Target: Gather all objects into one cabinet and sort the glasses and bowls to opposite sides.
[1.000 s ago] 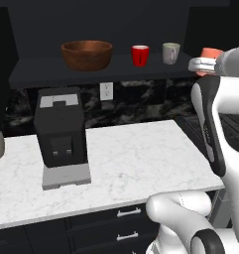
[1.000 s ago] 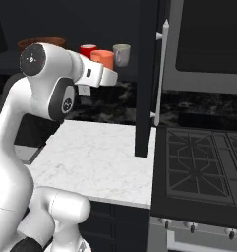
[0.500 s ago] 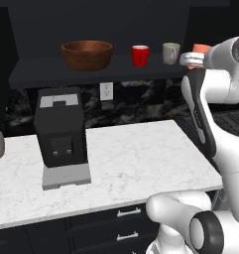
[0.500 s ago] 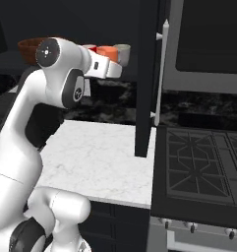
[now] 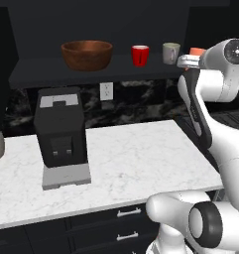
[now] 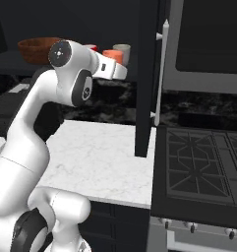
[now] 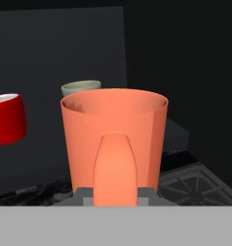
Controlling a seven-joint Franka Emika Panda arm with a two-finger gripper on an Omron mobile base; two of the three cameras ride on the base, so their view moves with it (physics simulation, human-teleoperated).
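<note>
Gripper (image 7: 115,199) clamped on the orange cup (image 7: 114,139), which has swung in from the right to the shelf (image 5: 91,72) edge beside the off-white mug (image 5: 171,52), probably not set down yet; placement next.

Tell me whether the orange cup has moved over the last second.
Yes. In the left base view the orange cup, shut in the gripper, has shifted left toward the off-white mug standing on the cabinet shelf.

A black coffee machine (image 5: 60,134) stands on the marble counter (image 5: 136,158) (stove (image 6: 198,172) alongside).
</note>
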